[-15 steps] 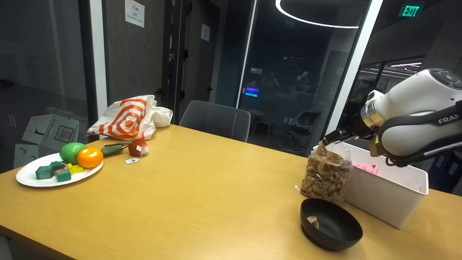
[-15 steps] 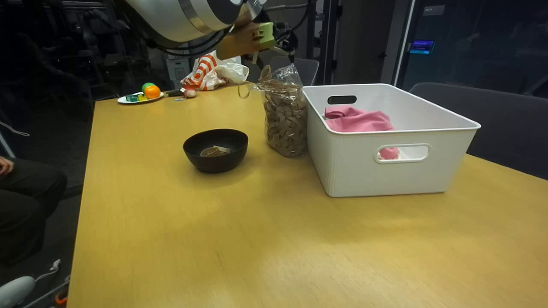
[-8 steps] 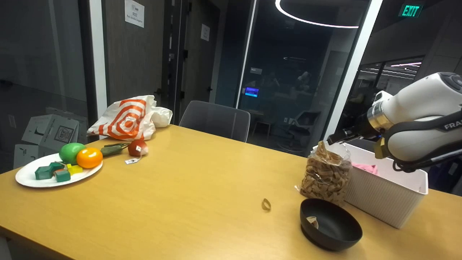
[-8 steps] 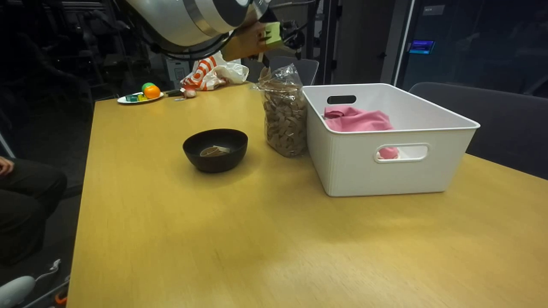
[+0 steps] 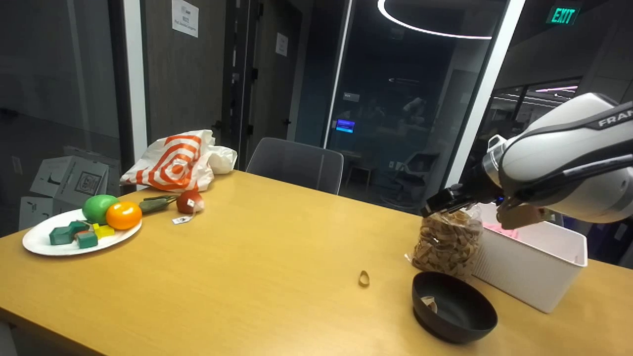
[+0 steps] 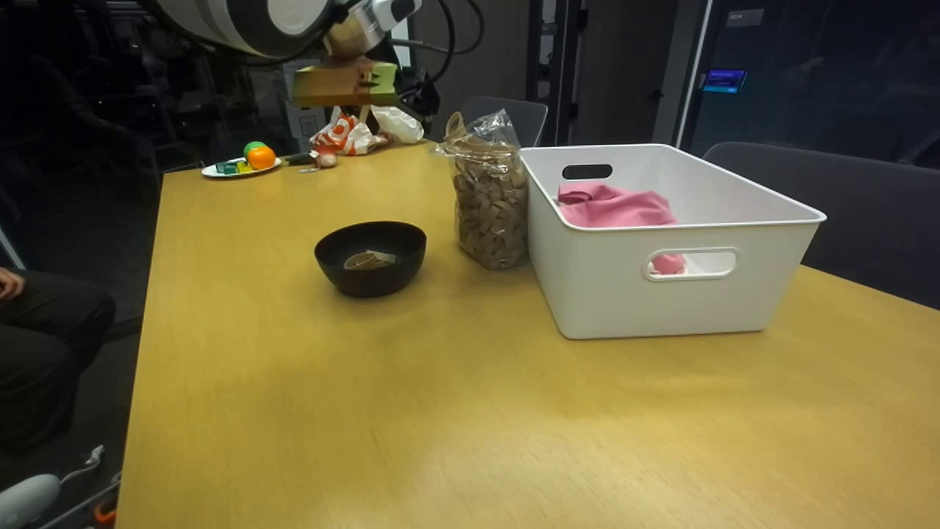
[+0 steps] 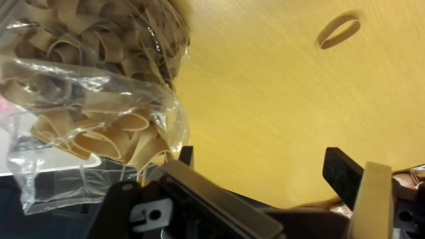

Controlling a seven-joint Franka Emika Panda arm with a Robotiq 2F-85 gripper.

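Observation:
My gripper (image 7: pixel 259 162) is open, with nothing between its fingers. In the wrist view, one finger is close to the mouth of a clear bag (image 7: pixel 96 76) full of flat brown loops; I cannot tell if they touch. In an exterior view, the gripper (image 5: pixel 431 210) overlaps the bag's top (image 5: pixel 445 244). In another, the gripper (image 6: pixel 396 121) is left of the upright bag (image 6: pixel 490 206) and above the table. A single brown loop (image 5: pixel 364 278) lies on the table, also in the wrist view (image 7: pixel 338 31). A black bowl (image 5: pixel 465 306) holds a few brown pieces (image 6: pixel 367 259).
A white bin (image 6: pixel 609 294) with pink cloth (image 6: pixel 613 206) stands against the bag. A white plate (image 5: pixel 37 243) with toy fruit and blocks, a red onion-like item (image 5: pixel 188 202) and a white-orange plastic bag (image 5: pixel 173 163) are at the far end. Chairs stand behind the table.
A brown loop, beside the bag in the oldest frames, now lies on the table. The gripper moved leftward and slightly down; the wrist has turned.

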